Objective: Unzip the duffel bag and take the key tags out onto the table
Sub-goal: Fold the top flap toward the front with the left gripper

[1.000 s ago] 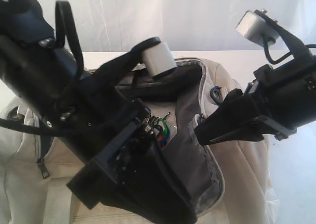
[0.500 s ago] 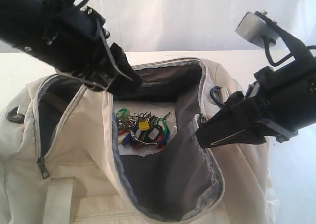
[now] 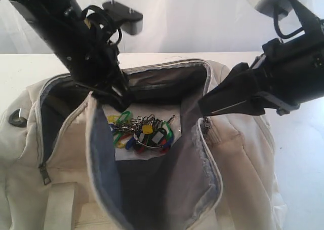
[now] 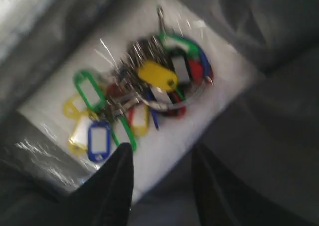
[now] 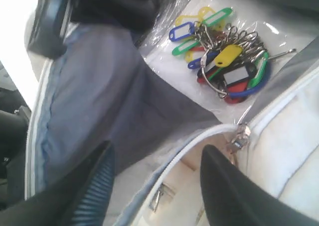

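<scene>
The beige duffel bag (image 3: pixel 243 154) lies unzipped on the white table (image 3: pixel 298 149), its dark grey lining showing. Inside it, the key tags (image 3: pixel 144 133) rest in a bunch on a clear plastic-covered white patch. They also show in the left wrist view (image 4: pixel 144 91) and the right wrist view (image 5: pixel 224 61). My left gripper (image 3: pixel 119 102) points down into the opening, just above the tags' far left side. It (image 4: pixel 160 154) is open with nothing between its fingers. My right gripper (image 3: pixel 205 106) hovers open (image 5: pixel 157 154) over the bag's right rim, whose zip edge runs under the gap.
A metal zip pull (image 5: pixel 239 136) hangs on the rim by the right gripper. Another zip pull (image 3: pixel 45 178) and a black strap ring (image 3: pixel 16 119) sit on the bag's left side. A raised flap (image 3: pixel 101 159) stands at the opening's near left. A white backdrop hangs behind the table.
The left arm has swung up and back off the bag, uncovering the key tags, and its gripper now points into the opening. The right gripper has risen a little. The near-left flap stands farther left.
</scene>
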Available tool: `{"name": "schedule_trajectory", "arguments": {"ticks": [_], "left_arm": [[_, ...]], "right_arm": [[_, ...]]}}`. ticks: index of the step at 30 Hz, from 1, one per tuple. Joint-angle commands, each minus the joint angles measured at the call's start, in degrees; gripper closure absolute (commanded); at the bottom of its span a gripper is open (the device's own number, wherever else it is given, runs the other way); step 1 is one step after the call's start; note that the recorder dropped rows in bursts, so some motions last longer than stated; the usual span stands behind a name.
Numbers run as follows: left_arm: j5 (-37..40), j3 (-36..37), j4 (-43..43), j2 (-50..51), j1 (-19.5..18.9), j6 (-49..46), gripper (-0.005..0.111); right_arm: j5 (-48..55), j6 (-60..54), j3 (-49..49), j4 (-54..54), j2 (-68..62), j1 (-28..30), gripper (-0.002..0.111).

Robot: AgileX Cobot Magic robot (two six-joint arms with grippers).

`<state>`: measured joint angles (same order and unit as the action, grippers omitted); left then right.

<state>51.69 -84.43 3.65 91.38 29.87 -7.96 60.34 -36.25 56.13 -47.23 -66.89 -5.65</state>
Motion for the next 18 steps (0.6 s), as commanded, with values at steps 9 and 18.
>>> {"name": "schedule_trajectory", "arguments": {"ticks": [9,18], "left_arm": [[18.27,11.62,8.59,-8.90,0.10,-4.72,0.086],[10.14,33.48,8.70,-19.13,0.10,0.50,0.086]], "right_arm": [[0.37,-2.57,1.15,-3.31,-0.12,0.57,0.059],[2.73,-3.16,1.15,-4.71,-0.12,0.47,0.065]]}}
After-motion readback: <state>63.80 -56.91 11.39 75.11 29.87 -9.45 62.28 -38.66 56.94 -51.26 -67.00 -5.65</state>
